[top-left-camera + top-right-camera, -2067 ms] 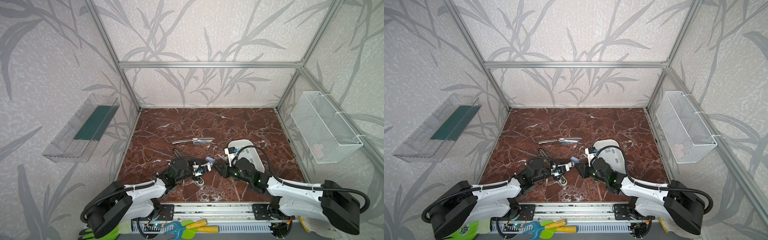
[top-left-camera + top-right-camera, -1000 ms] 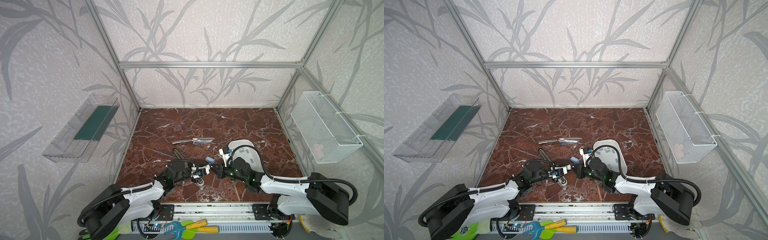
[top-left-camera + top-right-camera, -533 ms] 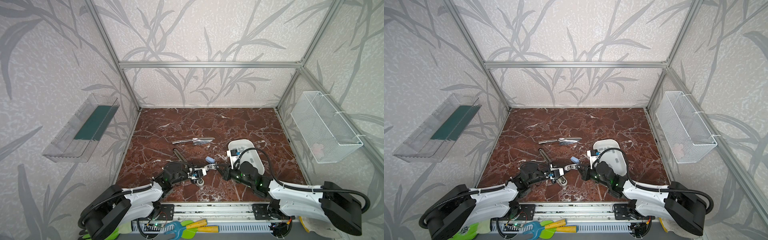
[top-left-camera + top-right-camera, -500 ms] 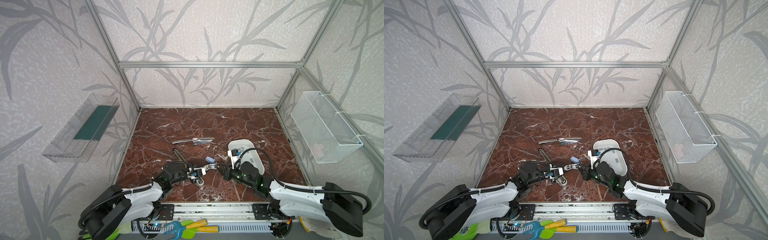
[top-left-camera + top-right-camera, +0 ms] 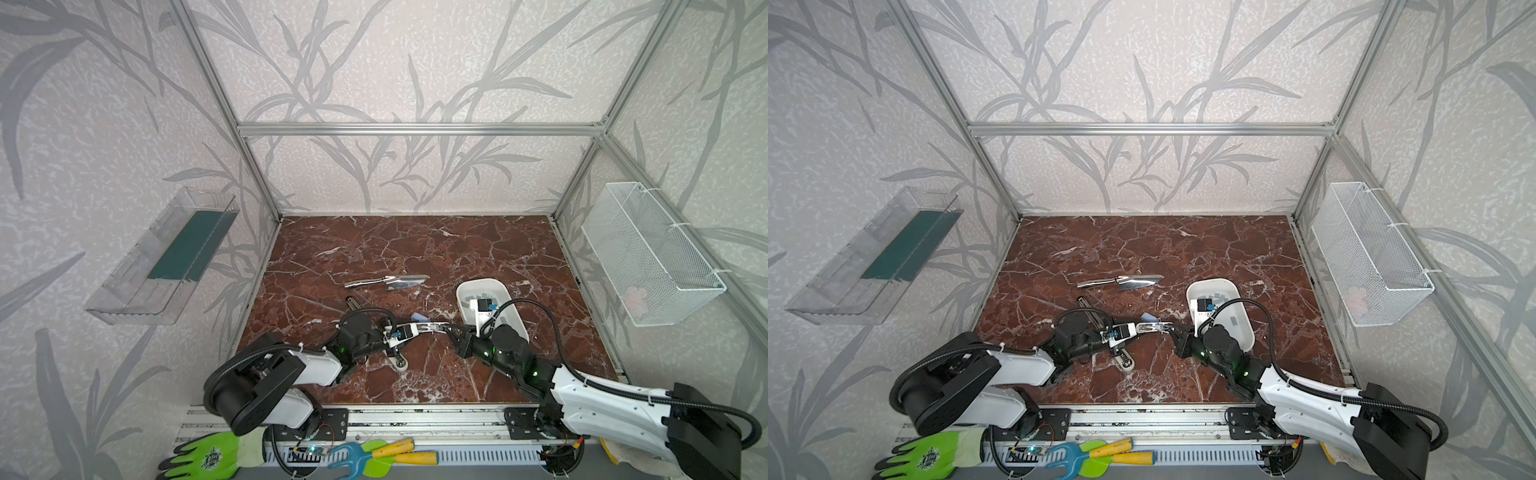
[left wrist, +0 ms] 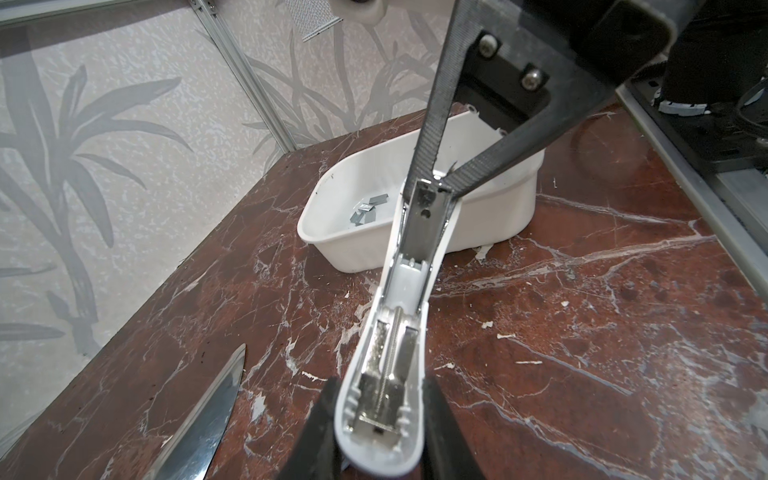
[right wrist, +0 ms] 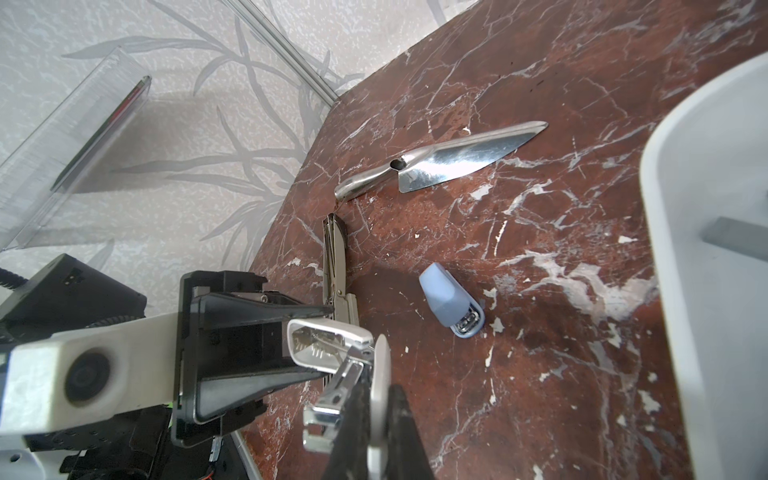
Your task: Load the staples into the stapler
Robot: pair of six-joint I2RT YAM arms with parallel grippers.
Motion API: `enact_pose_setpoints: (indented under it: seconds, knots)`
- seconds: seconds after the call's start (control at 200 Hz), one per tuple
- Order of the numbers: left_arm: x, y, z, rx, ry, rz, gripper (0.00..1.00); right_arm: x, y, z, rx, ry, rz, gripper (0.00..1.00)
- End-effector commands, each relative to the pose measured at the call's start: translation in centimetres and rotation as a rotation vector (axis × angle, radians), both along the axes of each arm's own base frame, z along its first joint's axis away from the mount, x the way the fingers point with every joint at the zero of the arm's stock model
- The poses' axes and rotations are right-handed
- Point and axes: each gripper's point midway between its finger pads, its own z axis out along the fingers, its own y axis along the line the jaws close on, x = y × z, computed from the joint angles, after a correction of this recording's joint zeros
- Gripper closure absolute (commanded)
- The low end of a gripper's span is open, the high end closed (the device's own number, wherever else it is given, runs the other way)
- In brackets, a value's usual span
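**Grip.** My left gripper [image 6: 380, 415] is clamped on the rounded end of the white stapler [image 6: 405, 291]. My right gripper [image 7: 377, 399] is pinched tight on the opposite end. The stapler hangs spread open between them, clear of the table [image 6: 582, 353], with its metal channel facing up.

**Staples.** The staples [image 6: 365, 210] are short grey strips lying loose and flat on the floor of the white tub [image 6: 332, 249], just beyond the stapler's far end. None is in the channel that I can see.

**Handling, staples (judgement).**
- Very light, so weight is no issue.
- Thin, smooth metal, probably slippery against my pads.
- A strip is stiff along its length but likely to snap at its joints if bent or squeezed hard.
- Lying flat against the tub floor, they leave little to get under. The tub walls also limit my approach angle.
- Best hold: across the narrow width, near the middle of one strip, with light pressure. Choose a strip lying apart from the cluster.

**Handling, stapler (judgement).** Light plastic shell over sprung metal, and the hinge may swing if one end is let go.

**Constraint.** Both jaws are occupied, so one must release before any strip can be fetched.
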Motion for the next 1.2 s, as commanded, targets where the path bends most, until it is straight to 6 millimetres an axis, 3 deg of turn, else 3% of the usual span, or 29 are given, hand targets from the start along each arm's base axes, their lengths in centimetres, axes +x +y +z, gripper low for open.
enact_pose_setpoints:
  seconds: [0.0, 0.11, 0.375, 0.59, 0.765, 0.865, 0.945, 1.055, 1.195]
  knots:
    - [5.6, 3.0, 0.6, -0.024, -0.073, 0.306, 0.83, 0.0, -0.9, -0.2, 0.008, 0.01, -0.032, 1.0]
    - [6.2, 3.3, 0.5, -0.061, -0.092, 0.344, 0.64, -0.1, -1.0, 0.2, 0.021, 0.001, -0.033, 1.0]
    - [6.5, 3.1, 0.7, -0.078, -0.075, 0.348, 0.45, -0.1, -1.4, 0.6, 0.032, -0.012, -0.047, 1.0]
    - [3.9, 3.2, 2.8, -0.139, -0.084, 0.267, 0.32, 0.5, -2.5, -0.4, 0.009, 0.016, -0.116, 1.0]
    - [1.0, 2.0, 4.3, -0.114, -0.017, 0.108, 0.3, 0.4, -2.0, 0.0, -0.004, 0.019, -0.093, 1.0]
    - [-2.8, 0.4, 4.2, 0.014, 0.074, -0.133, 0.34, 0.4, -1.2, 0.2, 0.017, 0.02, -0.068, 1.0]
    - [-4.8, 0.1, 4.8, 0.026, 0.103, -0.229, 0.36, 0.4, -0.6, 0.3, 0.028, 0.02, -0.045, 1.0]
    - [-5.3, -0.1, 4.9, -0.037, 0.052, -0.255, 0.36, 0.3, 0.1, 0.4, 0.043, 0.012, -0.018, 1.0]
    - [-4.2, -0.9, 5.0, -0.055, 0.068, -0.241, 0.36, -0.1, 0.8, 0.6, 0.044, 0.004, 0.02, 1.0]
